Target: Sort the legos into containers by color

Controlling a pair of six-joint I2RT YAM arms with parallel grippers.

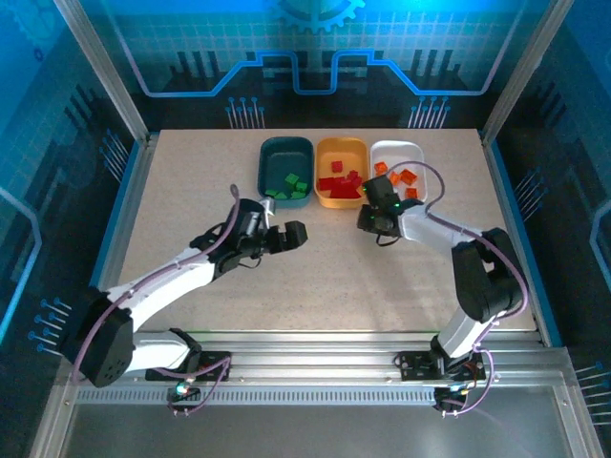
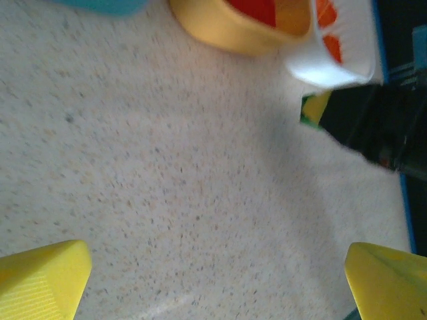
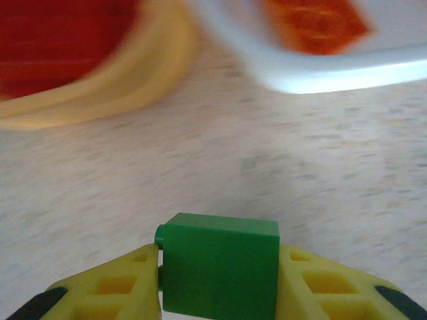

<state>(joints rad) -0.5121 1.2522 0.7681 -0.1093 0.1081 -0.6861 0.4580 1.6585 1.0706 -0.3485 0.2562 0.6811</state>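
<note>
My right gripper (image 3: 220,283) is shut on a green lego (image 3: 220,267), its yellow fingers (image 3: 120,287) pressing both sides. In the top view the right gripper (image 1: 368,202) sits just in front of the orange tray (image 1: 342,148) and the white tray (image 1: 396,151). Red legos (image 1: 341,183) lie in the orange tray, orange legos (image 1: 401,177) in the white one, and green legos (image 1: 289,186) in the dark teal tray (image 1: 284,156). My left gripper (image 1: 291,235) stands open over bare table in front of the teal tray, nothing between its fingertips (image 2: 60,270).
The three trays stand side by side at the back of the speckled table (image 1: 210,191). The right arm's black wrist (image 2: 380,127) reaches in beside the white tray (image 2: 333,70). Metal frame posts and blue walls bound the table.
</note>
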